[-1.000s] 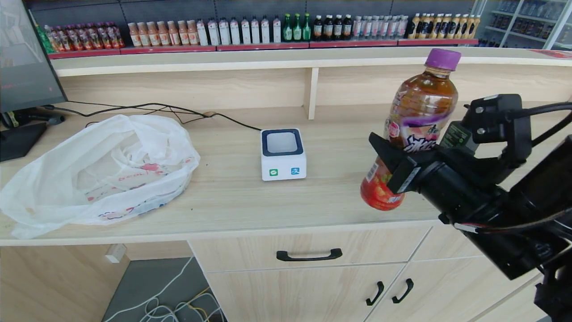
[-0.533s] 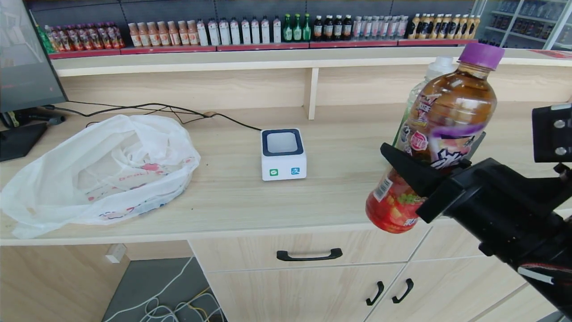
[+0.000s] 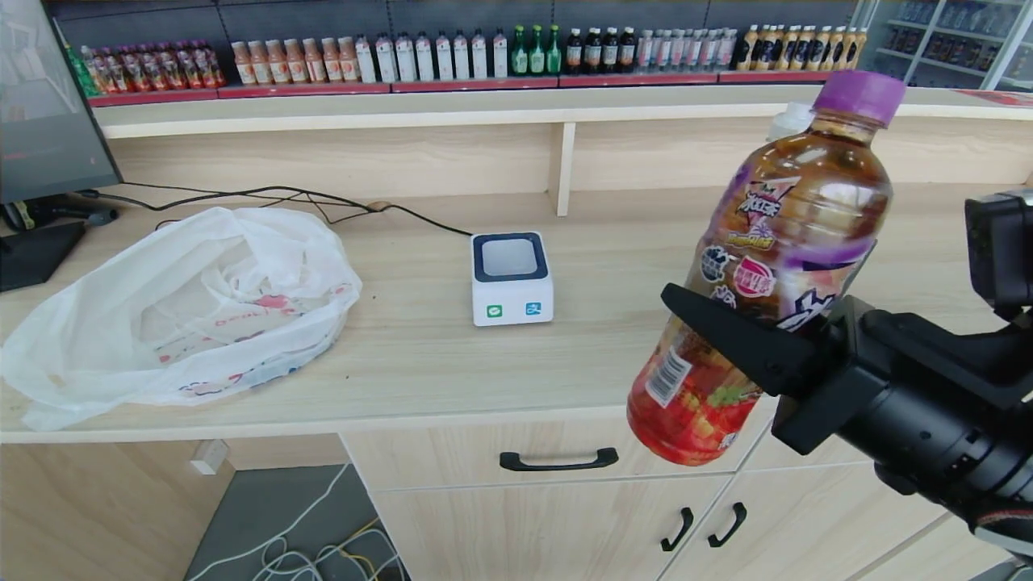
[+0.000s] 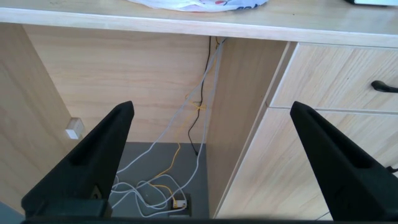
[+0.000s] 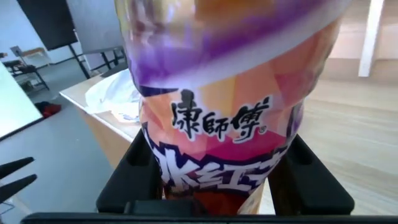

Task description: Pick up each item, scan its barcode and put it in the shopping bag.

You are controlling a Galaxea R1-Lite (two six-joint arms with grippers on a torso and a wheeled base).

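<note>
- The right hand (image 3: 771, 327), clamped on the bottle (image 3: 795, 234), had lifted and tilted it (barcode showing), right of the scanner (image 3: 512, 278).
- Scan not yet done, I reckoned; left hand (image 4: 211, 109) spread apart.

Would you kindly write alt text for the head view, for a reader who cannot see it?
The right gripper holds a tilted purple-capped bottle of brown drink up in the foreground. Behind it, a wooden counter carries a small white scanner at its middle and an open white shopping bag toward the robot's left; shelves of bottled drinks line the back.
</note>
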